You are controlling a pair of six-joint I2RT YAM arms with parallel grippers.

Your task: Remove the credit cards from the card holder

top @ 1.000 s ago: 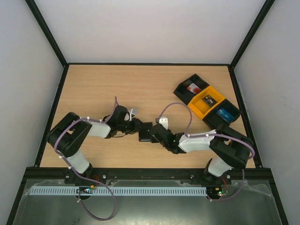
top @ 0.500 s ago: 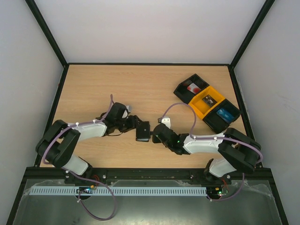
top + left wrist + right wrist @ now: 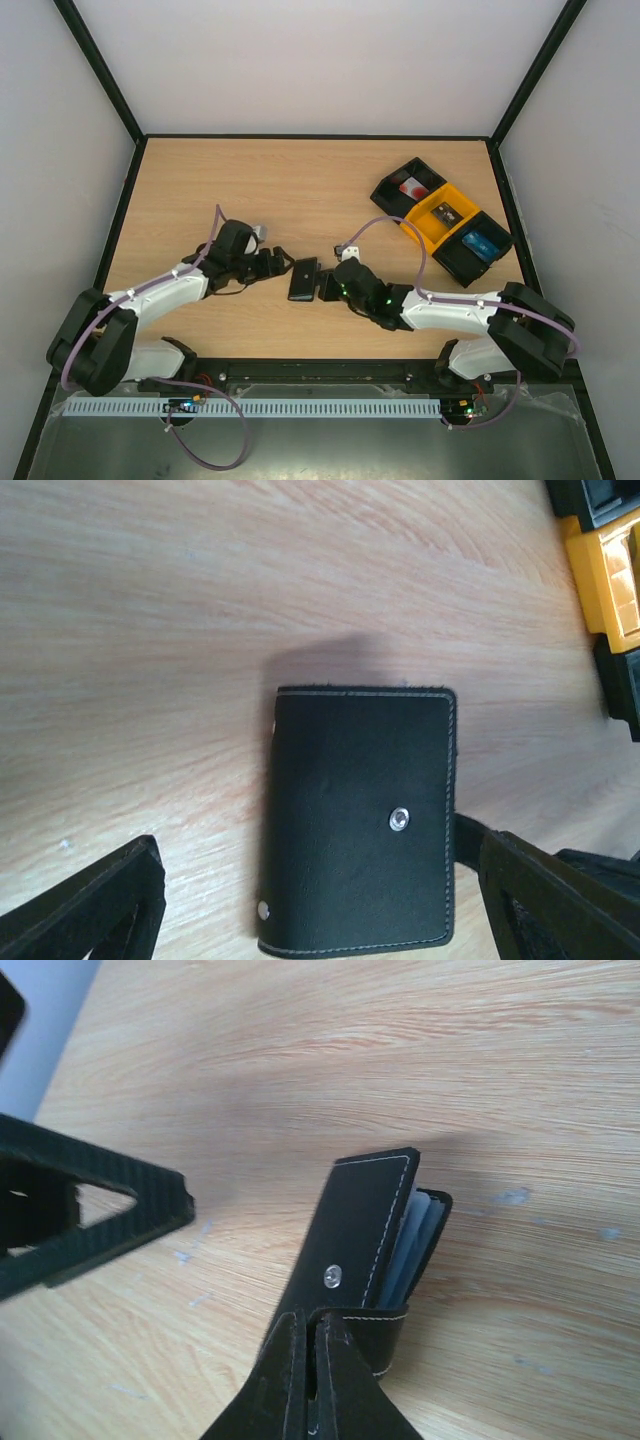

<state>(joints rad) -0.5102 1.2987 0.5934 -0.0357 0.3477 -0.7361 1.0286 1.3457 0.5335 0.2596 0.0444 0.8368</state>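
**R pinning holder, L pincer standing wide**

I'm pinching the card holder (image 3: 355,820) by its snap strap (image 3: 466,832) w/ the right pincer (image 3: 308,1345), jaws fully closed on it. That's tipping the cover up, so the grey-blue sleeves (image 3: 410,1245) are showing just ahead of the tips. The left pincer (image 3: 278,262) is gaping wide, gripping nothing. The holder is up off the desk (image 3: 150,630) betw. its fingers, untouched, prob. leaving it free to go for the credit cards, not visible.

Blk card holder (image 3: 355,820), white stitching, yellow bin (image 3: 432,236), woodgrain table (image 3: 300,180)
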